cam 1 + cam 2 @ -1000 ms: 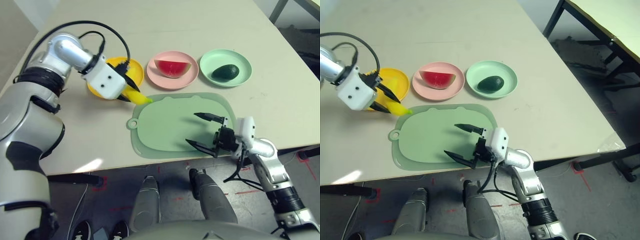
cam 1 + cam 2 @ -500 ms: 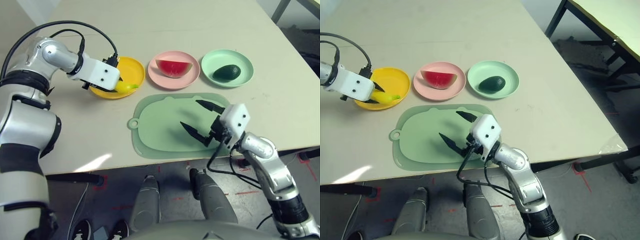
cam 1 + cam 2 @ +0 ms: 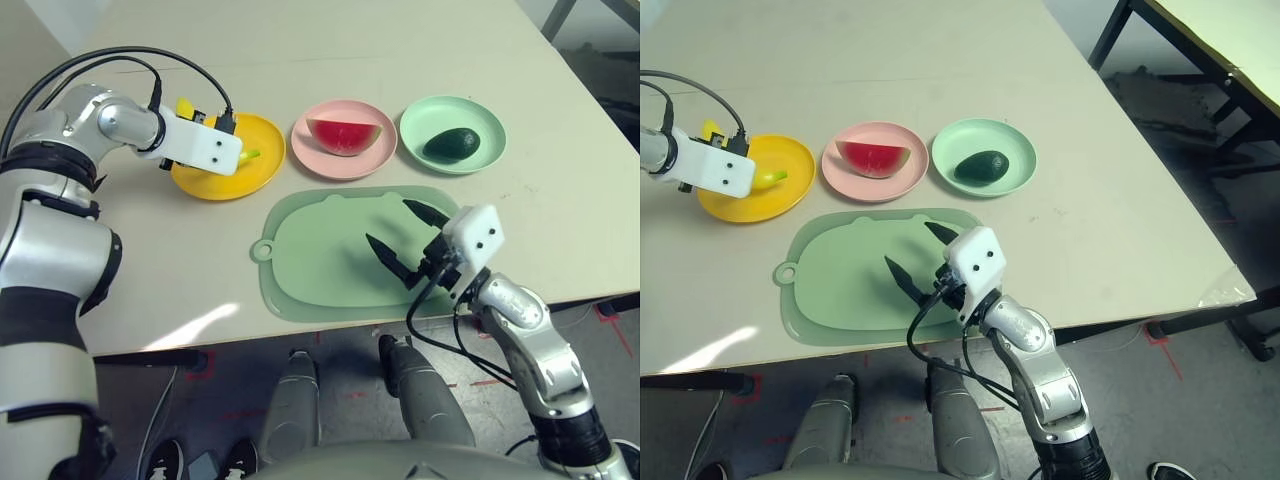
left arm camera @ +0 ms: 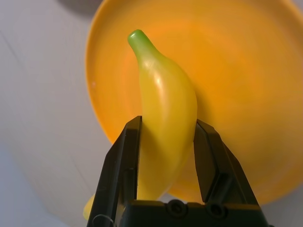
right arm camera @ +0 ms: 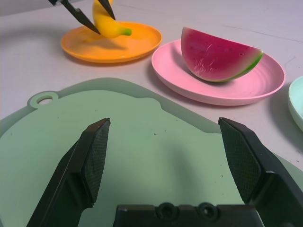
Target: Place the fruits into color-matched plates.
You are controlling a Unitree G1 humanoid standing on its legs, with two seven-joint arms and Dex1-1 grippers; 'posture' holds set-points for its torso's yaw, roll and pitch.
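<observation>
My left gripper (image 4: 168, 123) is shut on the yellow banana (image 4: 165, 109), holding it just above the yellow-orange plate (image 3: 262, 172) at the far left of the table. The banana's green tip points across the plate. The watermelon wedge (image 3: 345, 133) lies in the pink plate (image 3: 322, 160), and the dark green avocado (image 3: 450, 144) lies in the mint green plate (image 3: 485, 118). My right gripper (image 3: 387, 221) hovers open over the right part of the pale green mat (image 3: 310, 260), with nothing between its fingers.
The three plates stand in a row behind the mat. The table's front edge runs just below the mat and its right edge lies beyond the mint plate. A black cable (image 3: 120, 60) loops from my left wrist.
My left gripper has carried the banana from the mat's far left corner to over the yellow-orange plate. My right gripper has turned and shifted a little inward over the mat, still open.
</observation>
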